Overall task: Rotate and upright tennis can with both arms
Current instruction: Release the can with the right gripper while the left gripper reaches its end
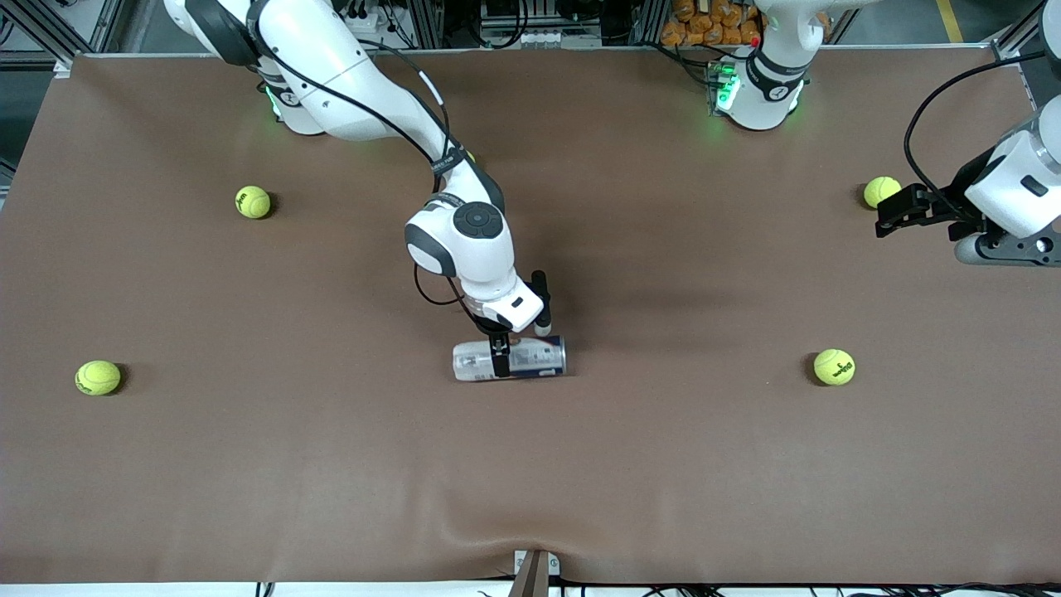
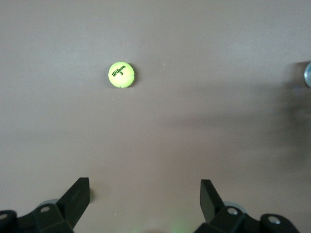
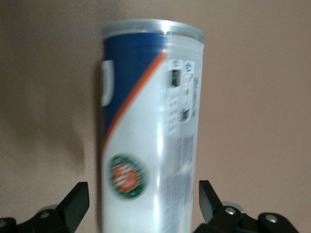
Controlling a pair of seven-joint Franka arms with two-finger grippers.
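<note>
Tennis can (image 1: 530,358) lies flat, lengthwise between the arms' ends, astride it the open right hand (image 1: 500,363).

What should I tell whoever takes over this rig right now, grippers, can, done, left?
Right gripper: open, fingers straddling the tennis can mid-table, no grip.
Left gripper: open, waiting above the table at the left arm's end, beside a tennis ball.
Can: lying on its side.
Done: right arm is positioned at the can.
Left: rotate it and stand it upright with both arms.
</note>
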